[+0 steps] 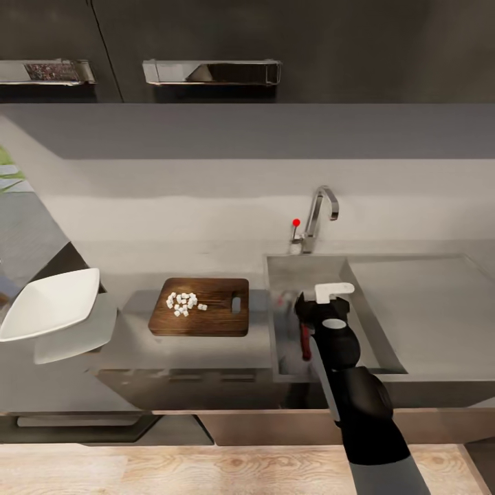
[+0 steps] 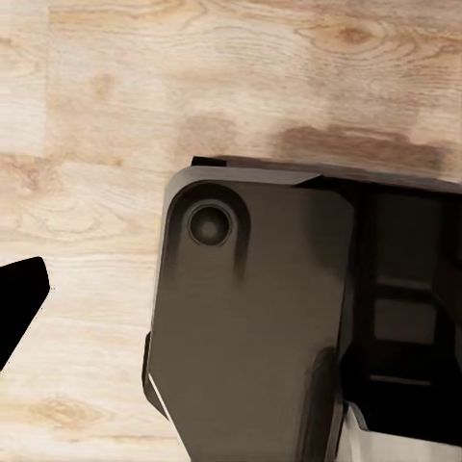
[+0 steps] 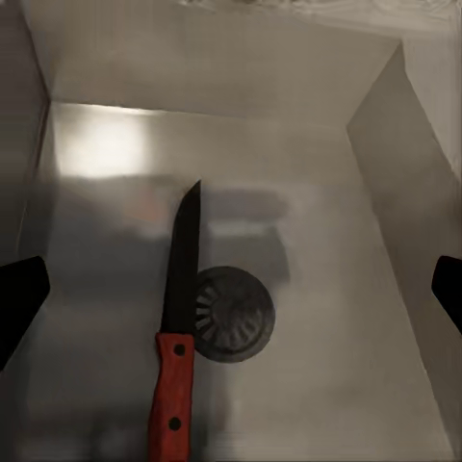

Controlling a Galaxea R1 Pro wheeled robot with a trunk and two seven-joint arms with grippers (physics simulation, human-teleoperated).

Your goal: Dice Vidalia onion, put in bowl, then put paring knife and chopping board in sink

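Knife [image 3: 176, 337] lies flat in the sink [image 3: 385, 144] by the drain, under the right tool [image 3: 231, 289], fingers spread wide, empty. Diced onion [image 1: 183, 303] sits on the board [image 1: 200, 306], not in the bowl [image 1: 48, 302]; board remains on the surface [image 1: 137, 247]. Left tool: cannot tell.

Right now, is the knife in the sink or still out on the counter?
In the sink. The knife lies flat on the basin floor beside the drain, with the open right pincer above it.

Paring knife [image 1: 304, 342] mostly hidden behind right arm; bowl [image 1: 48, 302] cropped.
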